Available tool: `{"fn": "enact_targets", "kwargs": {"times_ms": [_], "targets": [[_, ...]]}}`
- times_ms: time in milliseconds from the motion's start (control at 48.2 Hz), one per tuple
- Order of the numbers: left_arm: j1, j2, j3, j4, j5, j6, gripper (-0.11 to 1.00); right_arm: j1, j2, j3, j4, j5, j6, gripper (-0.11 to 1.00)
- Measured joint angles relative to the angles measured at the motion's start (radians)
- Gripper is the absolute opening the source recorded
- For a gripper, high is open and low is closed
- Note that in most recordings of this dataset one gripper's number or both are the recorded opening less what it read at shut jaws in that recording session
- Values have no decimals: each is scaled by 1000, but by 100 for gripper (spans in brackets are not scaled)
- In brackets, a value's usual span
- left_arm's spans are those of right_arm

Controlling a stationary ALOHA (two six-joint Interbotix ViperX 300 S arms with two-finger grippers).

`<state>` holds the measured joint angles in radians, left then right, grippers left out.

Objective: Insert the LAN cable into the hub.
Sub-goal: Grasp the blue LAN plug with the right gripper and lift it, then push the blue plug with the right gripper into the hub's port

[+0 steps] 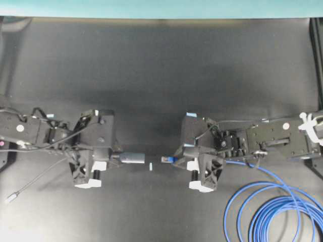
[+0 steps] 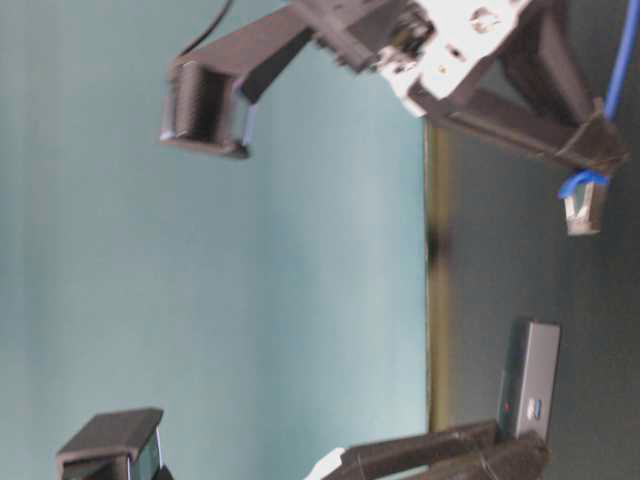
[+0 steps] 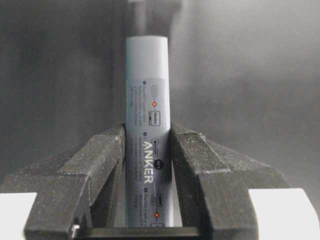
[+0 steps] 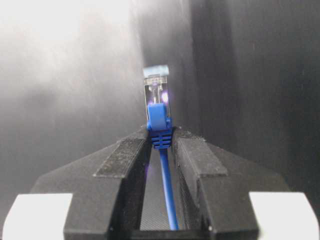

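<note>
Between claws, hub (image 1: 133,158) – plug (image 1: 167,159) coaxial, apart

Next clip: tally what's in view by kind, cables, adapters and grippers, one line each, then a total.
Cables: 2, the blue LAN cable and the hub's thin grey tail cable.
Adapters: 1, the grey hub.
Grippers: 2, the left gripper shut on the hub, the right gripper shut on the LAN cable just behind its plug.
Total: 5.
</note>
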<state>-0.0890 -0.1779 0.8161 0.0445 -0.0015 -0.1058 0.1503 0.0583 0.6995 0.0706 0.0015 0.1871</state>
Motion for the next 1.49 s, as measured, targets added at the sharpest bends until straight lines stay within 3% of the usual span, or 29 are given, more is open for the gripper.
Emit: {"fn": "enact_targets", "kwargs": {"times_ms": [332, 1495], "targets": [[15, 11, -12, 0, 2, 3, 28, -2, 11, -60, 2, 17, 0, 13], [21, 28, -18, 0, 0, 12, 28, -21, 44, -95, 0, 40, 0, 13]]}}
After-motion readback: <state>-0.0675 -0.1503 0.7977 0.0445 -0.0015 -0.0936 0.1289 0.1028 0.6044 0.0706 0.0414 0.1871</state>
